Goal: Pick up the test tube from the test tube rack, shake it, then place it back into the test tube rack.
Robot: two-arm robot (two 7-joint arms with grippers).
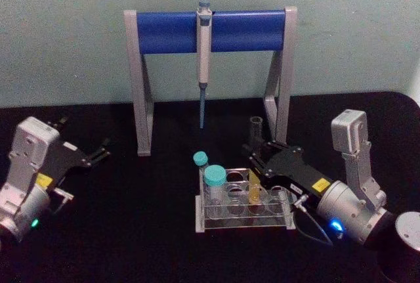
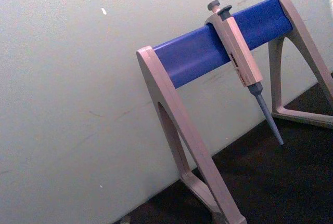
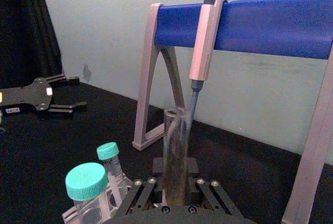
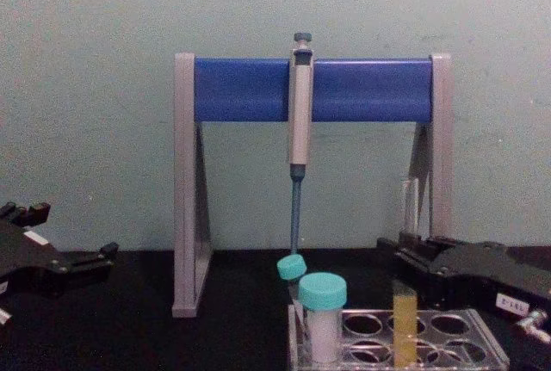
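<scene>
The test tube (image 1: 255,129) stands upright in the clear test tube rack (image 1: 200,216), in a hole near the middle of the back row. Its yellow-orange liquid (image 4: 405,328) sits down at rack level. My right gripper (image 1: 252,154) reaches in from the right, and its black fingers are shut on the tube's clear middle part. In the right wrist view the tube (image 3: 176,141) rises straight up from between the fingers. My left gripper (image 1: 98,152) is held open above the table at the far left, well away from the rack.
Two teal-capped vials (image 1: 214,176) stand in the rack's left holes, close to the tube. The grey-and-blue pipette stand (image 1: 170,32) with a hanging pipette (image 1: 204,53) rises just behind the rack. A grey round object (image 1: 408,230) sits at the right edge.
</scene>
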